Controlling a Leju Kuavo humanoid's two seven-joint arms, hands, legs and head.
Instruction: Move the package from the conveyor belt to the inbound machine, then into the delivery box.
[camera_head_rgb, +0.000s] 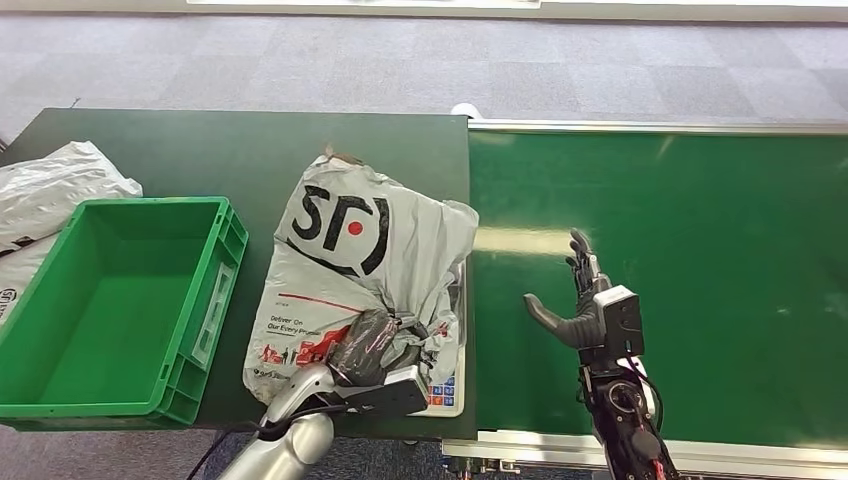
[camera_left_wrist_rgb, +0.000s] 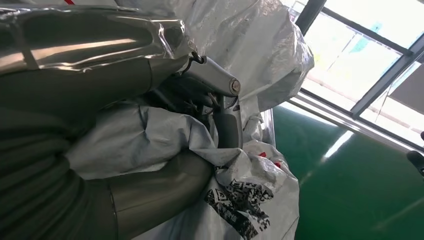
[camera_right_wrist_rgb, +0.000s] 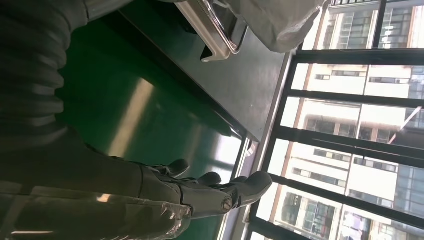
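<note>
Grey plastic package (camera_head_rgb: 352, 275) lies on the inbound machine (camera_head_rgb: 455, 385), its long axis running away from the left hand (camera_head_rgb: 372, 350), which grips its near end. Close up, fingers (camera_left_wrist_rgb: 220, 107) dig into crumpled film. Beside it, over the conveyor belt (camera_head_rgb: 700, 250), the right hand (camera_head_rgb: 580, 305) is spread wide, holding nothing.

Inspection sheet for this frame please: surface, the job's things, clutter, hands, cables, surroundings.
Surface: dark green table beside the green conveyor belt.
Job's things: grey package lies on the inbound machine, covering most of it; green delivery box stands empty at the table's left.
Clutter: more grey bags behind the box.
Hands: left hand grips the package's near end; right hand is open above the belt, holding nothing.
Cables: a black cable by the left arm; wiring at the right wrist.
Surroundings: grey carpet floor; windows in the wrist views.
</note>
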